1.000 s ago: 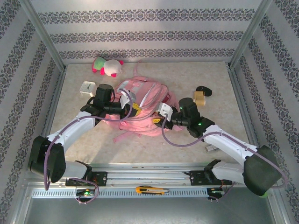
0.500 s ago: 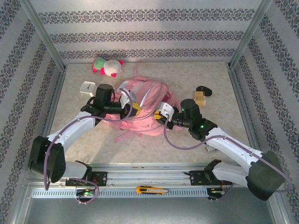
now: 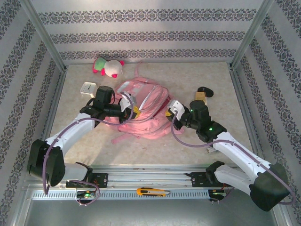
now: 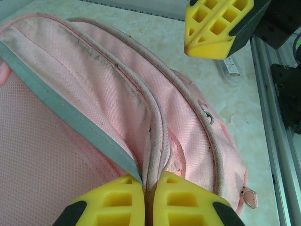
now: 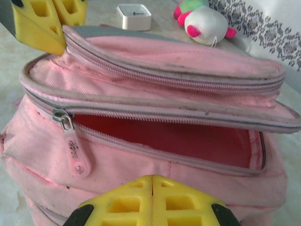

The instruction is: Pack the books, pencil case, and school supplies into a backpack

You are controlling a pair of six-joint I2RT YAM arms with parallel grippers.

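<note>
The pink backpack (image 3: pixel 143 101) lies mid-table with a front pocket (image 5: pixel 188 141) unzipped, its red lining showing. My left gripper (image 3: pixel 135 111) is shut on the backpack's piped zip edge (image 4: pixel 155 141) at its left side. At the backpack's right side my right gripper (image 3: pixel 169 113) is shut, and nothing shows between its fingers (image 5: pixel 153 183), which sit just below the open pocket. A pale grey-white bar (image 3: pixel 210 150) lies by the right arm. A yellow-and-black piece (image 3: pixel 153 191) rests on the front rail. The books and the pencil case are out of view.
A pink-and-white plush toy (image 3: pixel 108 67) and a white clock cube (image 3: pixel 88 88) sit at the back left. A tan block (image 3: pixel 201 99) and a black oval lump (image 3: pixel 205 90) lie to the right. Patterned walls close in the table.
The right gripper has closed and drawn back to the right of the backpack. The left gripper keeps its hold and has barely moved.
</note>
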